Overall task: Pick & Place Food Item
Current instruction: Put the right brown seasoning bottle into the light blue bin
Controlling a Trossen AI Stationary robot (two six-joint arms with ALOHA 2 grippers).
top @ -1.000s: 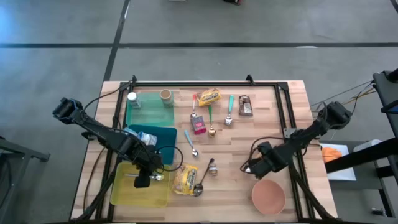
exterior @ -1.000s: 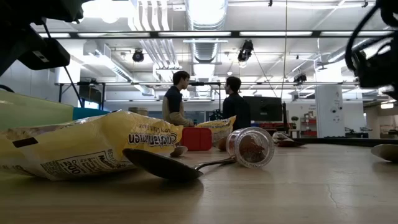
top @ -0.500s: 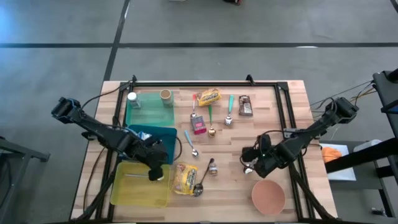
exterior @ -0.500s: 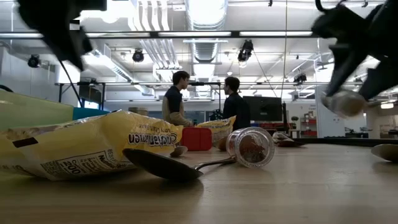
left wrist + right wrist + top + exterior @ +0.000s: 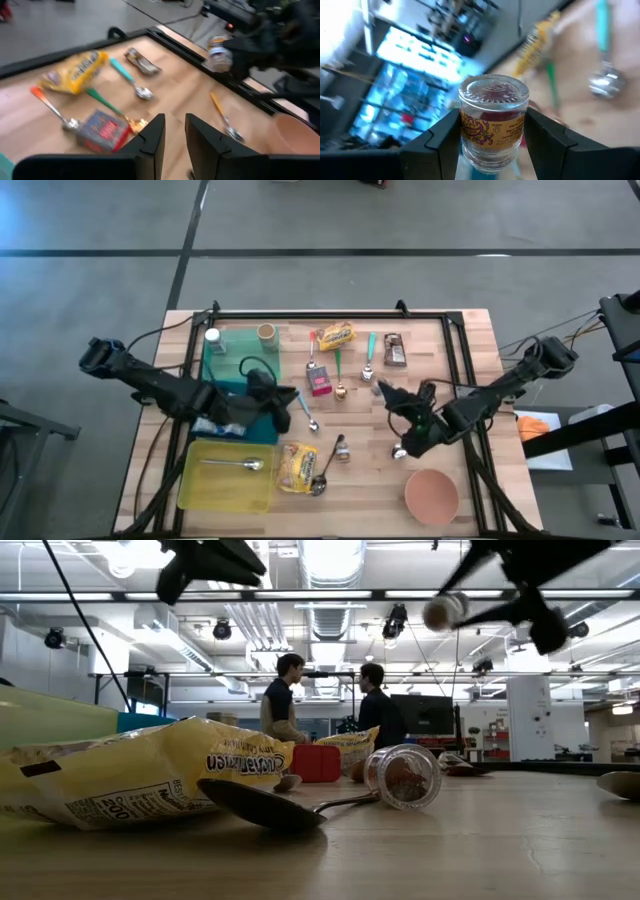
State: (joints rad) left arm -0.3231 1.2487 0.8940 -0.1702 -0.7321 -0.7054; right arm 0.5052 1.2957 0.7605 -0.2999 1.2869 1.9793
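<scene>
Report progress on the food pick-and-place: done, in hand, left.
Done: a spoon already lies in the yellow tray.
In hand: the right claw is shut on a small spice jar, lifted clear of the table. The left claw holds nothing.
Left: setting that jar down; the yellow snack bag, the other jar and several spoons lie on the table.

From my console, the jar (image 5: 492, 122) in the right gripper (image 5: 492, 135) is seen whole, print too small to read; the orange-handled spoon (image 5: 222, 116) and bowl (image 5: 295, 140) blur.
</scene>
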